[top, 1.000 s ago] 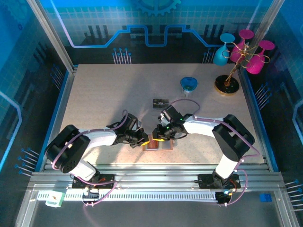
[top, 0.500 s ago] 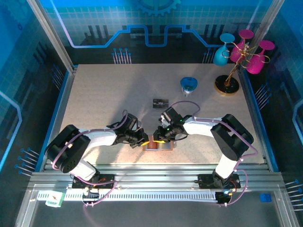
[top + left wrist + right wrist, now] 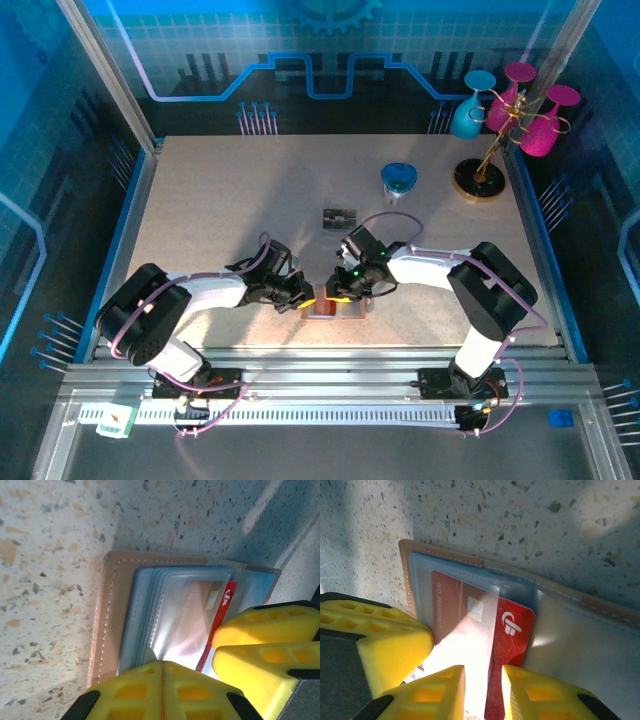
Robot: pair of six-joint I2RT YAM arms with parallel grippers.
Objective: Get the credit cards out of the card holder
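The red credit card (image 3: pixel 512 630) is still sleeved in the card holder (image 3: pixel 107 610) at the table's near edge. Your left gripper (image 3: pixel 162 690) stays clenched, pinning the holder. Your right gripper (image 3: pixel 482 695) straddles the card's end, but you cannot tell whether it grips. Your right gripper has moved slightly to the right.

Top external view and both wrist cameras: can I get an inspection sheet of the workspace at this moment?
Surface: speckled table, no spills seen.
Job's things: card holder lies open near the front edge. The red card is partly out of its clear sleeve. A dark card lies apart, further back.
Clutter: blue cup and glass rack at the far right.
Grippers: left claw is shut, tips over the holder's sleeves. Right claw has jaws slightly apart at the red card's end, grip unclear.
Cables: purple cables loop over both arms, off the holder.
Surroundings: blue panels and a metal rail in front.
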